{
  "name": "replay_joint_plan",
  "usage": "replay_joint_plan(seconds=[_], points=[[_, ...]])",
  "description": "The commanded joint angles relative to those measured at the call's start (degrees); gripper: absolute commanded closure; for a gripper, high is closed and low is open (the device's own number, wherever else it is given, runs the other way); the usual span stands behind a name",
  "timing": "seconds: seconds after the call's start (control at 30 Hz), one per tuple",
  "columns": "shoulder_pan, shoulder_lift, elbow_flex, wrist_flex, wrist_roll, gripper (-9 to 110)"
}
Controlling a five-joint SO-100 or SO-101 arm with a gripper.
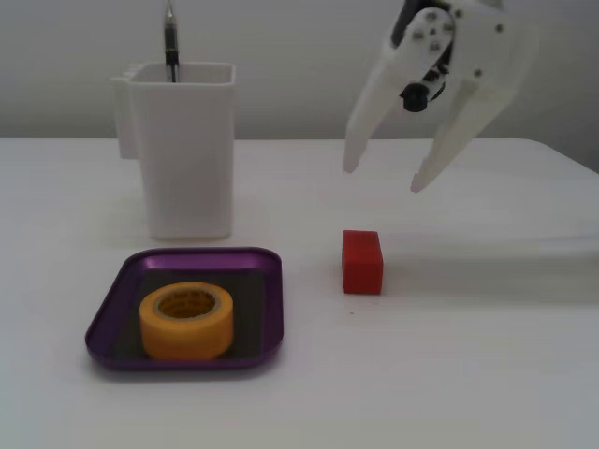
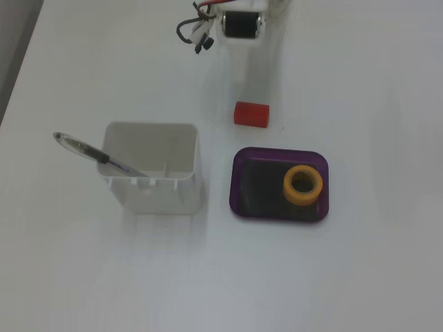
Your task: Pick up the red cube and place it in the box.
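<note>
Hanging apart above the red cube (image 1: 362, 263), fingers (image 1: 438, 154) clear of the box (image 1: 110, 314) rim

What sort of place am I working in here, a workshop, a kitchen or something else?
Most likely a desk or bare tabletop set up for a trial, not a kitchen. On the plain white table stand a white container holding a pen, and a purple tray with a yellow tape roll.
</note>
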Motion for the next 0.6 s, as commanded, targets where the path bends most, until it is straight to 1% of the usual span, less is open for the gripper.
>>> replay_joint_plan(seconds=[0.0,0.13,0.2,0.3,0.4,0.57], points=[[-0.18,-9.84,-9.49,1.76,0.70,83],[-0.18,-17.93,-12.13,1.76,0.70,83],[-0.18,-20.21,-12.13,1.76,1.14,80],[-0.26,-22.15,-12.13,1.76,3.87,75],[-1.14,-22.94,-11.87,1.76,4.31,75],[-5.71,-23.38,-11.43,1.32,4.31,75]])
